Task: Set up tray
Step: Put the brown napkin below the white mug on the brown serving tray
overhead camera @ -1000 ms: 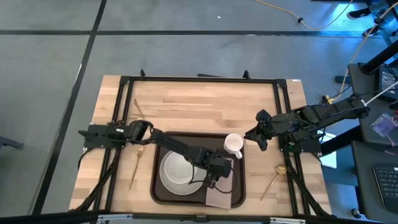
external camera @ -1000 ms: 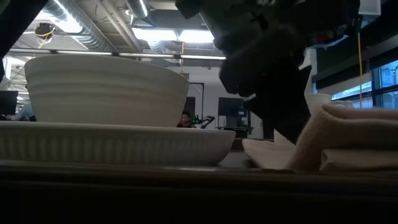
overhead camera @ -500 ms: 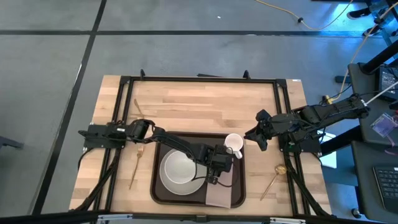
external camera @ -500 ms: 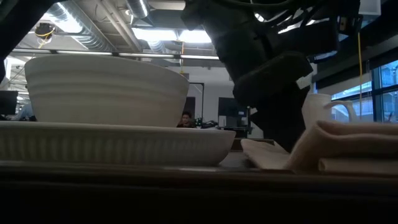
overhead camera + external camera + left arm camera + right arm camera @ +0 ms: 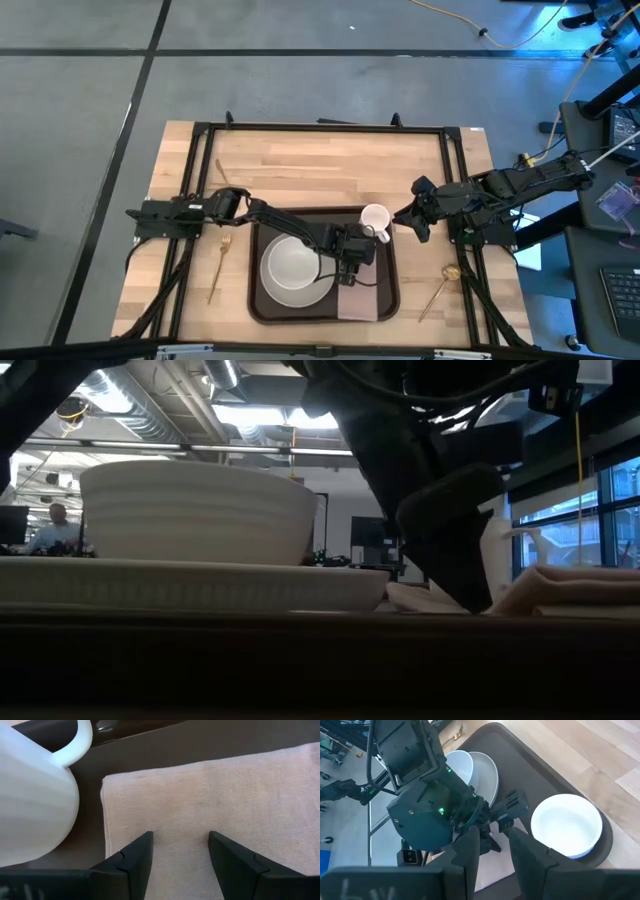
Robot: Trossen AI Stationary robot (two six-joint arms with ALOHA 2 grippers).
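Note:
The dark brown tray [image 5: 386, 272] lies at the table's near middle. On it are a white plate [image 5: 272, 292] carrying a white bowl [image 5: 293, 268], a white mug [image 5: 375, 218] at its far right corner, and a pinkish-tan napkin [image 5: 357, 298] lying flat along its right side. My left gripper [image 5: 352, 262] [image 5: 180, 840] is open over the napkin's [image 5: 225, 795] far end, just next to the mug [image 5: 30, 795]. My right gripper [image 5: 411, 219] hangs open and empty just right of the mug [image 5: 565, 825]. My left gripper comes down on the napkin slanting from above and from the table's left. Its two spread fingertips [image 5: 142, 842] stand on the top face near the napkin's far end [image 5: 180, 820]. The napkin lies flat on the tray floor [image 5: 150, 755].
A gold fork [image 5: 215, 265] lies left of the tray, another gold utensil [image 5: 222, 172] lies farther back on the left, and a gold spoon [image 5: 440, 285] lies to the right. Bare wood stretches beyond the tray's far rim. A person [image 5: 60, 520] shows in the room behind.
My left gripper has moved toward the far edge and the mug. The napkin still lies flat inside the tray. The tray and what stands on it have slid a little toward the far edge.

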